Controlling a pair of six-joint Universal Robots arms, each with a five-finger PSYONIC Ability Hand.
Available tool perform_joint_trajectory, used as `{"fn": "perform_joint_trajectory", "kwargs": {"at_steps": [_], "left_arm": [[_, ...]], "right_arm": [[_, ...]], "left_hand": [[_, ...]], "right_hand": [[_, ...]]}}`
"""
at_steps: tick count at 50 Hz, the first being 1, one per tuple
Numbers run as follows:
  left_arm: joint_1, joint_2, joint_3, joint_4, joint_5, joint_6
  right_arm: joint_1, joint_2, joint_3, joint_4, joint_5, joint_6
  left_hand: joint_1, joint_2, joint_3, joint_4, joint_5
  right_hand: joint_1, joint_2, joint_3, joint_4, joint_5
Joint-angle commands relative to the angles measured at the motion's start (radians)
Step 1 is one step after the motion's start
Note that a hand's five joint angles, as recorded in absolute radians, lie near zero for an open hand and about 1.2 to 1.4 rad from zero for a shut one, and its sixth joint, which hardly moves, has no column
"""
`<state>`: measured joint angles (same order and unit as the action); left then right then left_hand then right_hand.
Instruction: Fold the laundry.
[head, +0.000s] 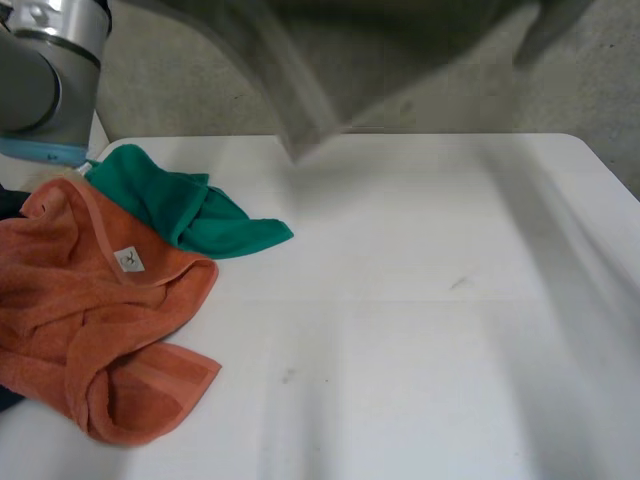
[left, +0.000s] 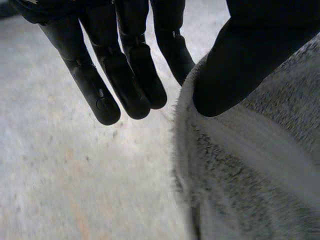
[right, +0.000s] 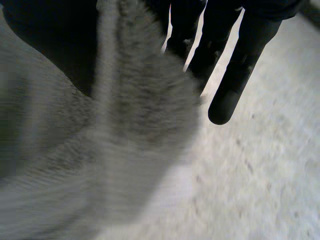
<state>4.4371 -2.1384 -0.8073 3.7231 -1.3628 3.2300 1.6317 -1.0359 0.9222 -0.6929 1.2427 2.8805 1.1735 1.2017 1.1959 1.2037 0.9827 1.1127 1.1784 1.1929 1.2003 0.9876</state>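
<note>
The grey towel (head: 400, 50) hangs above the table (head: 420, 330), its edge pinched by left hand (left: 125, 65) and right hand (right: 240, 60), which should spread it taut and lay it flat, clear of the orange towel (head: 90, 310).

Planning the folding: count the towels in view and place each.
4: grey towel held up above the table, far side; orange towel crumpled at its left; green towel behind that, touching; dark navy one partly under the orange towel. Others may be hidden.

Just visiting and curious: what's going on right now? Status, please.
Left hand and right hand each pinch grey towel, held up over table. Orange towel and green towel crumpled on robot's left side. Nothing in the way.
</note>
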Motion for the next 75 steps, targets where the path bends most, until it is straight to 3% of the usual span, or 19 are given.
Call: {"fn": "perform_joint_trajectory", "kwargs": {"at_steps": [1, 10, 15, 18, 19, 20, 25, 34, 40, 46, 51, 56, 65, 70, 75], "left_arm": [[-0.015, 0.075, -0.214, -0.043, 0.059, -0.015], [-0.039, 0.077, -0.643, -0.008, 0.080, 0.073], [-0.055, 0.042, -0.823, 0.064, 0.088, 0.181], [-0.058, 0.048, -0.866, 0.084, 0.100, 0.223], [-0.058, 0.060, -0.884, 0.090, 0.102, 0.240], [-0.058, 0.071, -0.894, 0.090, 0.103, 0.244], [-0.056, 0.133, -0.915, 0.075, 0.099, 0.228], [-0.055, 0.183, -0.938, 0.009, 0.097, 0.189], [-0.055, 0.192, -0.958, -0.011, 0.096, 0.185], [-0.041, 0.201, -0.974, -0.017, 0.096, 0.191], [-0.012, 0.238, -0.986, -0.046, 0.091, 0.191], [0.008, 0.389, -0.987, -0.159, 0.080, 0.185], [0.028, 0.768, -0.813, -0.509, 0.105, 0.137], [0.024, 0.770, -0.716, -0.722, 0.097, 0.139], [-0.008, 0.646, -0.676, -0.859, 0.056, 0.192]], "right_arm": [[-0.001, -0.018, 0.165, 0.067, -0.085, 0.016], [-0.009, 0.089, 0.297, 0.415, -0.103, -0.130], [-0.016, 0.166, 0.337, 0.619, -0.097, -0.311], [-0.035, 0.171, 0.334, 0.685, -0.094, -0.349], [-0.042, 0.171, 0.330, 0.725, -0.092, -0.351], [-0.047, 0.168, 0.326, 0.742, -0.092, -0.348], [-0.069, 0.158, 0.307, 0.806, -0.075, -0.331], [-0.092, 0.149, 0.259, 0.892, -0.057, -0.355], [-0.095, 0.132, 0.242, 0.929, -0.061, -0.369], [-0.095, 0.131, 0.242, 0.917, -0.063, -0.392], [-0.113, 0.077, 0.256, 0.929, -0.066, -0.409], [-0.165, -0.068, 0.270, 1.010, -0.077, -0.434], [-0.260, -0.439, 0.248, 1.249, -0.169, -0.515], [-0.308, -0.516, 0.286, 1.340, -0.223, -0.607], [-0.297, -0.478, 0.339, 1.357, -0.233, -0.675]], "left_hand": [[0.223, 0.195, 0.200, 0.193, 0.239], [0.223, 0.195, 0.200, 0.193, 0.239], [0.223, 0.195, 0.200, 0.193, 0.239], [0.223, 0.195, 0.200, 0.193, 0.239], [0.223, 0.195, 0.200, 0.193, 0.239], [0.223, 0.195, 0.200, 0.193, 0.239], [0.223, 0.195, 0.200, 0.193, 0.239], [0.223, 0.195, 0.200, 0.193, 0.239], [0.223, 0.195, 0.200, 0.193, 0.239], [0.223, 0.195, 0.200, 0.193, 0.239], [0.223, 0.195, 0.200, 0.193, 0.239], [0.223, 0.195, 0.200, 0.193, 0.239], [0.223, 0.195, 0.200, 0.193, 0.239], [0.223, 0.195, 0.200, 0.193, 0.239], [0.223, 0.195, 0.200, 0.193, 0.239]], "right_hand": [[0.284, 0.218, 0.203, 0.196, 0.234], [0.284, 0.218, 0.203, 0.196, 0.234], [0.284, 0.218, 0.203, 0.196, 0.234], [0.284, 0.218, 0.203, 0.196, 0.234], [0.045, -0.021, -0.035, -0.043, -0.005], [-0.048, -0.113, -0.128, -0.135, -0.097], [-0.301, -0.366, -0.381, -0.388, -0.350], [-0.354, -0.420, -0.434, -0.442, -0.403], [-0.322, -0.388, -0.402, -0.409, -0.371], [0.282, 0.216, 0.202, 0.195, 0.233], [0.284, 0.218, 0.203, 0.196, 0.234], [0.284, 0.218, 0.203, 0.196, 0.234], [0.284, 0.218, 0.203, 0.196, 0.234], [0.284, 0.218, 0.203, 0.196, 0.234], [0.284, 0.218, 0.203, 0.196, 0.234]]}}
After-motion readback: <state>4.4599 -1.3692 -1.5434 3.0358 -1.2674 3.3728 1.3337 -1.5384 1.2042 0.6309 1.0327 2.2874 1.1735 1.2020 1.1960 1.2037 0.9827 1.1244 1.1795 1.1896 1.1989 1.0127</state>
